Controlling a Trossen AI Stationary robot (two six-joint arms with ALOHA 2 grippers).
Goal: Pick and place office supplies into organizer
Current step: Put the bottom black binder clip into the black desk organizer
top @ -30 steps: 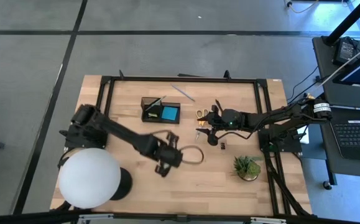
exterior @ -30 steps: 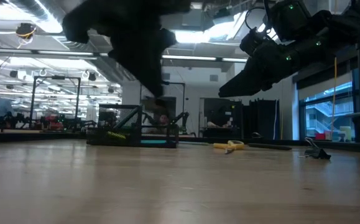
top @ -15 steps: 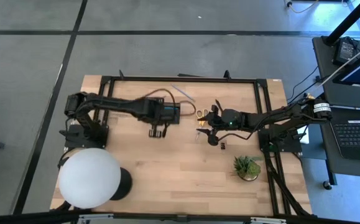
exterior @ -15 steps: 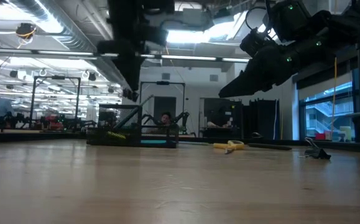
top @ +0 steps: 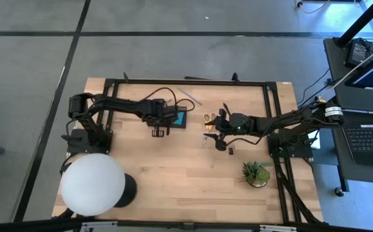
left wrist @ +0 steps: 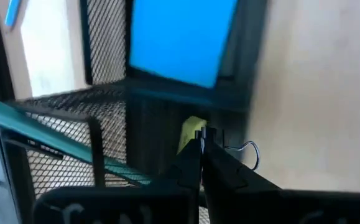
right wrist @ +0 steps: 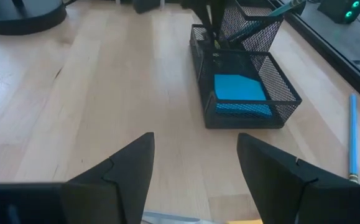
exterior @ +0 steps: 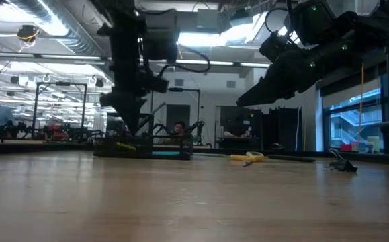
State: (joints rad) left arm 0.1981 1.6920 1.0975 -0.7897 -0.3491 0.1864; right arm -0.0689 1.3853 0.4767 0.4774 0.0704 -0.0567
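Since half a second ago the left gripper (top: 158, 126) has shifted left and now hangs over the organizer (top: 173, 120), fingers pinched on a small black clip (left wrist: 240, 151) with wire loops. The organizer is a black wire-mesh tray at the table's far middle, holding a flat blue note pad (right wrist: 239, 91). The right gripper (top: 219, 133) stays spread wide near the yellow-handled scissors (top: 209, 118) on the pale wood table (top: 192, 174)
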